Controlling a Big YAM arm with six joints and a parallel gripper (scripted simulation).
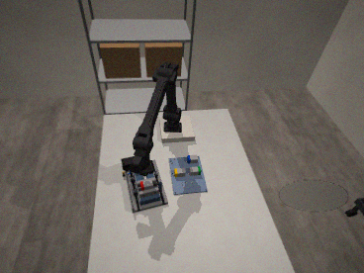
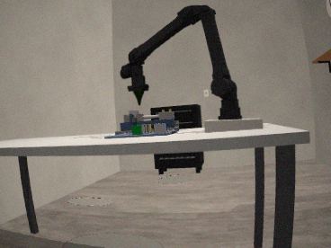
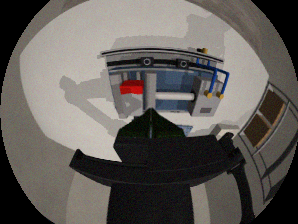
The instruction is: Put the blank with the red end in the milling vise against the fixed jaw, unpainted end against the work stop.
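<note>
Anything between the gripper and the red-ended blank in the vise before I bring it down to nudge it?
Nothing visible. The shut, empty gripper hangs in open air above the vise, and the red-ended blank lies uncovered between its jaws.

The vise [image 1: 146, 190] sits on the table [image 1: 223, 237], left of the plate [image 1: 190, 185].

vise [image 1: 148, 195] rear hidden under arm, work stop too small
</note>
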